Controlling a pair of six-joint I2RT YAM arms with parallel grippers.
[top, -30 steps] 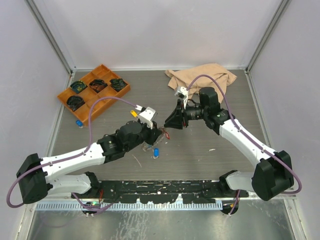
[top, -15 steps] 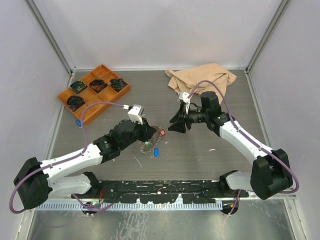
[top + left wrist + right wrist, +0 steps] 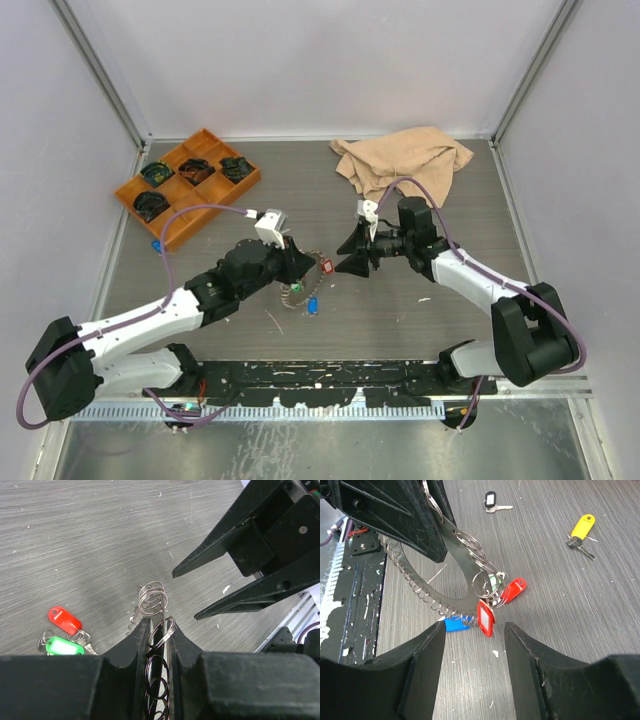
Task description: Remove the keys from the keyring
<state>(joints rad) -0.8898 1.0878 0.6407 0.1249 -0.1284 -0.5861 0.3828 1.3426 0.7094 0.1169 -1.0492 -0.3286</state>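
The keyring (image 3: 303, 276) is held near the middle of the counter (image 3: 420, 320). Its jagged rim is clamped between the fingers of the left claw (image 3: 160, 630), which are closed on the metal band among small split rings. In the right wrist view the ring is seen tilted, with the gripped side raised at 11 o'clock and the low side at 5 o'clock. Several keys are gathered at that low side: a red tag with a white label (image 3: 486, 618), a plain red tag (image 3: 513, 590), a blue tag (image 3: 453, 625) and a green tag (image 3: 64, 646). Whether each is threaded on the ring cannot be told.

The right claw (image 3: 340, 260) is placed at 3 o'clock of the ring, just beside it, with its fingers spread apart and nothing between them.

A black key (image 3: 491, 501) and a yellow key (image 3: 582, 528) are seen loose on the counter, well apart from the ring, at 12 and 2 o'clock in the right wrist view. A second blue tag (image 3: 157, 244) lies at 9 o'clock of the counter, just beside an orange tray (image 3: 203, 134). A tan cloth (image 3: 400, 155) is heaped at 1 o'clock.
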